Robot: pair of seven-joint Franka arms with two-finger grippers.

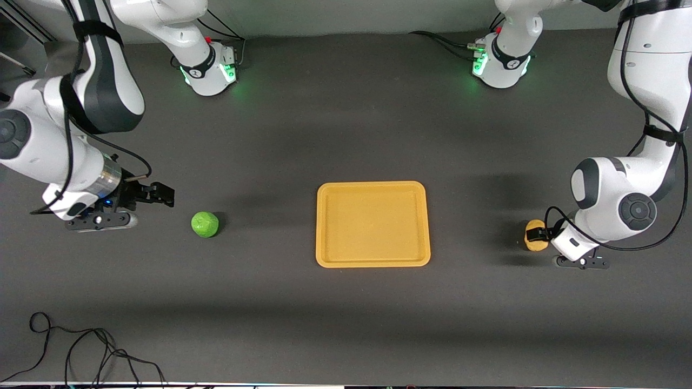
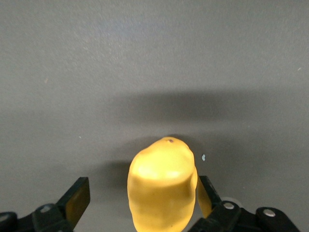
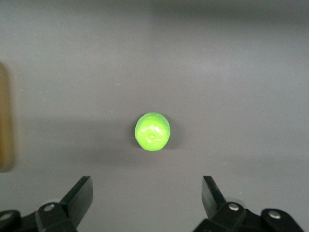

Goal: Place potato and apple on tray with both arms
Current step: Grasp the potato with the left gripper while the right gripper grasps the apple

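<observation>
Flat orange-yellow plastic tray (image 1: 373, 224) lies bare mid-table; nothing is placed yet. The left gripper (image 2: 142, 200), jaws spread, straddles the lumpy yellowish potato (image 2: 163, 186) at its end; the right gripper (image 3: 147, 195), agape, nears the round green apple (image 3: 152, 131)

no readable text, labels, brand names, numbers or signs appear anywhere in any of the views.

Bare table (image 1: 270, 135) lies open around the empty tray (image 1: 373, 262).
</observation>
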